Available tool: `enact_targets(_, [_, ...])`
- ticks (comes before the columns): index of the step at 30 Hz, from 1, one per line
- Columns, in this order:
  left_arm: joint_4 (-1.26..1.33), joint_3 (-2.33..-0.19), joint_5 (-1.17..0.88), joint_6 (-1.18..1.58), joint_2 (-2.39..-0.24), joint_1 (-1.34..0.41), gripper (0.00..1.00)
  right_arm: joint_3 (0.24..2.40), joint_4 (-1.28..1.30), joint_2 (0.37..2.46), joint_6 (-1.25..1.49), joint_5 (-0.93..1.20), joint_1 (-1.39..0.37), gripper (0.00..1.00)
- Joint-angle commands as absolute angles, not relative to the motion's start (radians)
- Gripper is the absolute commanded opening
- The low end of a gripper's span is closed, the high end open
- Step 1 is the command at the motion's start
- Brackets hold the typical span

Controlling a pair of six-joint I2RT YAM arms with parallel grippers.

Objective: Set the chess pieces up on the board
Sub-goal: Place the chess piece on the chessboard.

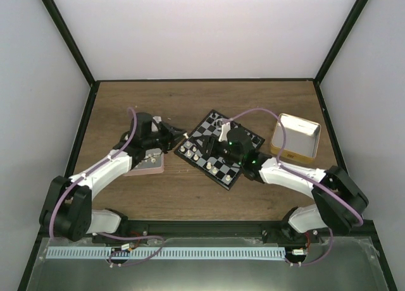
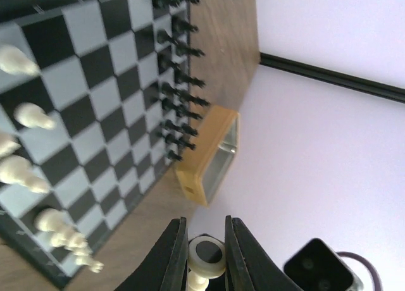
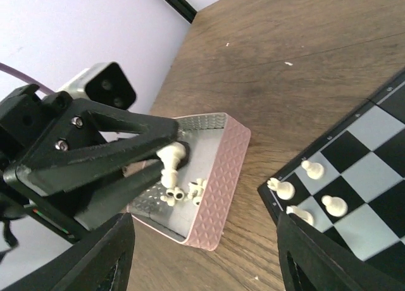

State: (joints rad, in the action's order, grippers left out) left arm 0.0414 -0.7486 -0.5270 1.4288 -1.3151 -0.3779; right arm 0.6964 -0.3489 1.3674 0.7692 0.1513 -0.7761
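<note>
Clamping a white piece [image 2: 205, 258] in the air by the board's left corner, the left gripper [image 2: 204, 231] looked set to hand it to the right gripper [image 3: 201, 224], which gaped wide open.

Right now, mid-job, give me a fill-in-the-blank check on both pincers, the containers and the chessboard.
1. The left pincer is shut on a tiny chess piece coloured ____.
2. The right pincer holds nothing; its jaws stand ____.
3. Loose cream-white pieces lie in the textured square tray coloured ____.
4. The tiny pieces lined along the checked chessboard edge nearest the tan box with silvery inside are ____.
Missing words: cream-white; open; pink; black.
</note>
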Motion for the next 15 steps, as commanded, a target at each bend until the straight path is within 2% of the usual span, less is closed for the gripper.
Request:
enact_targets(1, [0.263,-0.734,-0.563,1.659,-1.357,-0.432,0.13,0.756,-0.457,1.407,0.812,0.186,-0.782,0.61])
enact_targets(6, [0.349,-0.742,-0.586,1.708,-1.396,-0.463,0.13,0.770,-0.479,1.436,0.851,0.173,-0.782,0.49])
enact_targets(15, [0.355,-0.735,-0.581,1.725,-1.399,-0.478,0.13,0.748,-0.515,1.419,0.858,0.162,-0.782,0.26])
